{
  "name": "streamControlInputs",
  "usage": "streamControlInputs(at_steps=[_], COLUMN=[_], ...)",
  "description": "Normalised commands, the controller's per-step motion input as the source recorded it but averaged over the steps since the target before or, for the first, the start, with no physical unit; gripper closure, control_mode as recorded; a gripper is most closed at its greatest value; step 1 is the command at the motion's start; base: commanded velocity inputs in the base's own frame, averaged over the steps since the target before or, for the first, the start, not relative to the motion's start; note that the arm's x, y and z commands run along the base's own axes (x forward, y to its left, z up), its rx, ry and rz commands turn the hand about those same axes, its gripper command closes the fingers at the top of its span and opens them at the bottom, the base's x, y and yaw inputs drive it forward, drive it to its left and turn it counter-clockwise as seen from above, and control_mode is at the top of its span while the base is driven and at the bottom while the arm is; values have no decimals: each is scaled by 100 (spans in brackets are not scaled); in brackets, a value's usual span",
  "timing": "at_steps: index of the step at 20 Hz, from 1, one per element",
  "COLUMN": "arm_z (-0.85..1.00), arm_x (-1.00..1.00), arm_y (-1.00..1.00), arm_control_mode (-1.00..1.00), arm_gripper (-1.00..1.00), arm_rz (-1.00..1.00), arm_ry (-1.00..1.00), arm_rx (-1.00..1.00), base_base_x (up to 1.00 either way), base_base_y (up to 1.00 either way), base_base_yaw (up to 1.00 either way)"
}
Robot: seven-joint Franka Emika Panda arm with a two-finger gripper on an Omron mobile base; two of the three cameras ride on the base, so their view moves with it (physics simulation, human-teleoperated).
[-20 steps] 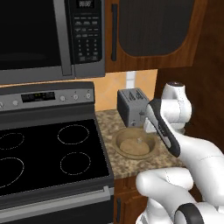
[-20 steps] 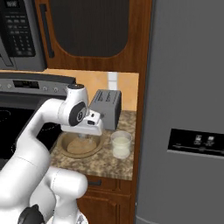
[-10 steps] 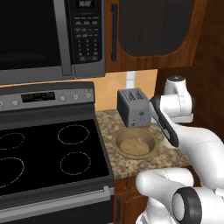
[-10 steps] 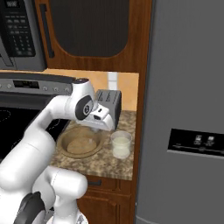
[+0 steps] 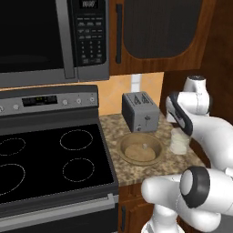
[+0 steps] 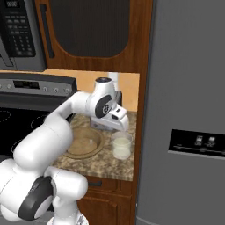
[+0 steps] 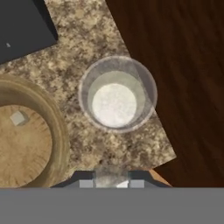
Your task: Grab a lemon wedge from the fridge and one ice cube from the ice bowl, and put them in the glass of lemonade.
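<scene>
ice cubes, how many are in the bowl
1. The ice cube lies near the middle of the bowl, left of the glass in the hand view. The robot's arm hides part of the bowl in the right base view.

Upright lemonade glass (image 7: 117,94), beside ice bowl (image 7: 52,122)

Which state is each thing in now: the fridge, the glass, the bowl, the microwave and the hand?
fridge: doors shut.
glass of lemonade: upright, pale drink inside, below the hand.
ice bowl: upright, one loose cube lying in it.
hand: apparently shut on a pale ice cube, above the glass.
microwave: door shut.
</scene>
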Motion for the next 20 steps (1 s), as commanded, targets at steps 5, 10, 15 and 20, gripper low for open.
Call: streamControlInputs(at_steps=[5, 10, 15, 20], arm_z=[0, 0, -17, -62], arm_x=[7, 9, 29, 30], arm_y=[-27, 1, 8, 0], arm_control_mode=[-100, -100, -100, -100], arm_gripper=[100, 100, 100, 100], arm_rz=[0, 0, -2, -1], arm_ry=[0, 0, 0, 0], arm_rx=[0, 0, 0, 0], base_base_x=[0, 0, 0, 0], base_base_y=[0, 0, 0, 0], base_base_yaw=[0, 0, 0, 0])
